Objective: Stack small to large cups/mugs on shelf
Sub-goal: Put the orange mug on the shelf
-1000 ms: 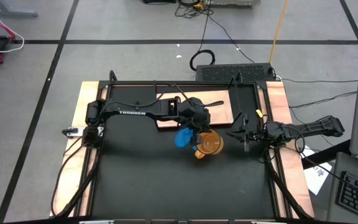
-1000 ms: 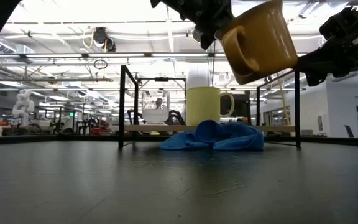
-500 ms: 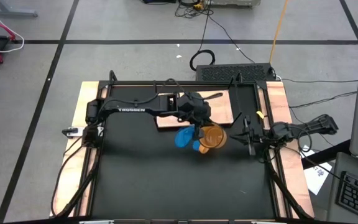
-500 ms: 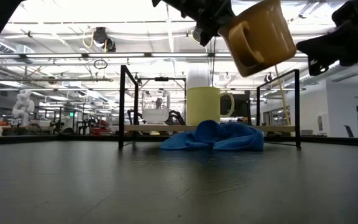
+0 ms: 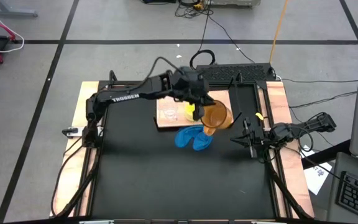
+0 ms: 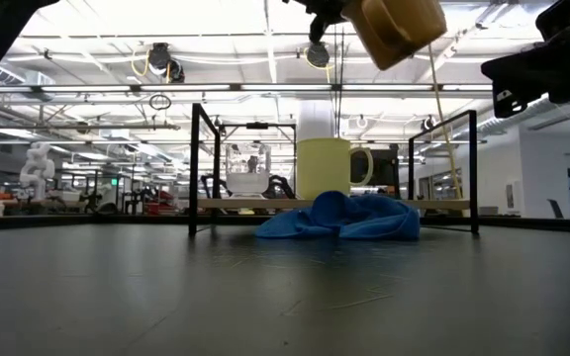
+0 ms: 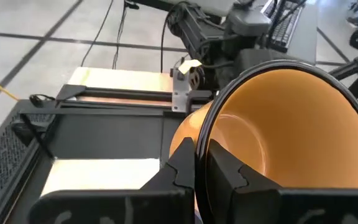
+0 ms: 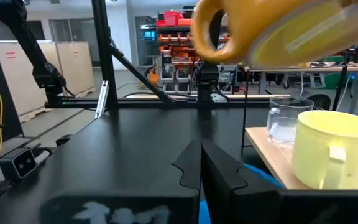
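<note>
The orange-brown mug (image 5: pixel 216 116) hangs high over the right part of the light-wood shelf (image 5: pixel 166 121), with my left gripper (image 7: pixel 197 149) shut on it. In the low view the mug (image 6: pixel 394 25) is at the top, well above everything else. The yellow mug (image 8: pixel 328 149) and the small clear cup (image 8: pixel 284 124) stand side by side on the shelf (image 8: pixel 269 152) on their bases. My right gripper (image 5: pixel 244 138) waits shut near the table's right edge, holding nothing. My left gripper pinches the orange-brown mug's wall at the rim (image 7: pixel 201 127), one finger (image 7: pixel 182 158) outside and one finger (image 7: pixel 224 171) inside the hollow. The fingers come from the table's left, slanting down. The mug is lifted clear and tilted, its handle (image 8: pixel 209 31) toward the table's near side.
A crumpled blue cloth (image 5: pixel 194 137) lies on the black table just in front of the shelf. Black frame posts (image 6: pixel 196 168) stand around the shelf area. A dark perforated box (image 5: pixel 235 71) and cables lie beyond the far edge.
My left gripper has risen and swung toward the table's far edge with the orange-brown mug, from above the blue cloth to above the shelf's right part. The mug stays tilted in the same hold, and the clear cup and part of the yellow mug now show uncovered.
</note>
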### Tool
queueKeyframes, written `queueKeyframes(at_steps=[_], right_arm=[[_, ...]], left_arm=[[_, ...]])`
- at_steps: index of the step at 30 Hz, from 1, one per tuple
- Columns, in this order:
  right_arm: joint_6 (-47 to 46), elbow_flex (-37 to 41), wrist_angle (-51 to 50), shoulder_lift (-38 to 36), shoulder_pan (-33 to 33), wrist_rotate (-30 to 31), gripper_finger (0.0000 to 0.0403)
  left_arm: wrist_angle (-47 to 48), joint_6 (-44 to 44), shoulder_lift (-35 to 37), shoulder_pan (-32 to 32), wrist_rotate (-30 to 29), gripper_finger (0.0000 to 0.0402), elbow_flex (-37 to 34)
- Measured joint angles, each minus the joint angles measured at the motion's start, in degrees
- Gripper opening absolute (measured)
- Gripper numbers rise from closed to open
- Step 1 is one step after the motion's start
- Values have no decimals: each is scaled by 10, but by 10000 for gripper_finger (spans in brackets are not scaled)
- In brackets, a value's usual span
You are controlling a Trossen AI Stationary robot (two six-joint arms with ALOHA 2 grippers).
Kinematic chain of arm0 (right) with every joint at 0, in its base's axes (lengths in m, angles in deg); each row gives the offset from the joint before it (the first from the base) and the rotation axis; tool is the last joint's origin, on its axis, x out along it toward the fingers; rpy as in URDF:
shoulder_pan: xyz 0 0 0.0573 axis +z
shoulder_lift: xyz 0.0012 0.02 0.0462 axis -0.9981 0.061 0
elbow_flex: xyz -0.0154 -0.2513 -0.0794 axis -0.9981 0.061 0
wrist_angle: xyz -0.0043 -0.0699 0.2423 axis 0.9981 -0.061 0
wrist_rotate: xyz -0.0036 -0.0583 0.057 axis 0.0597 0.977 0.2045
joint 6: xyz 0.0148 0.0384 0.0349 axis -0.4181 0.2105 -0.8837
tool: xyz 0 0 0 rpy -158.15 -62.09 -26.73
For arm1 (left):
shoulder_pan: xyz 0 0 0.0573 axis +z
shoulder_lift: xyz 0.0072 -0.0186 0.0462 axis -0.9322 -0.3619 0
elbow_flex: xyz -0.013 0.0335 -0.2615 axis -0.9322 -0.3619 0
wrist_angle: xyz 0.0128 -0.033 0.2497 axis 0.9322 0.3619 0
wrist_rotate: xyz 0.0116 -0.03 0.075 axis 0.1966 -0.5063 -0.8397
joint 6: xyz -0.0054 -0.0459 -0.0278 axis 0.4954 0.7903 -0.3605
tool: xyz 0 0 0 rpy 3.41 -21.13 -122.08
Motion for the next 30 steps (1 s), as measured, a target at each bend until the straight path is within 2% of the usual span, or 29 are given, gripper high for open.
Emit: queueKeyframes(at_steps=[7,14,22,27,30], right_arm=[[0,0,-1,0,0,0,0],[0,0,-2,0,0,0,0],[-1,0,1,6,0,1,0],[-2,0,0,14,0,1,0],[-2,0,0,18,0,1,0]], left_arm=[[18,12,0,33,12,15,28],[9,-11,-10,38,11,15,30],[-10,-3,-87,69,20,15,100],[24,-3,-137,82,41,15,166],[26,-2,-148,93,47,15,169]])
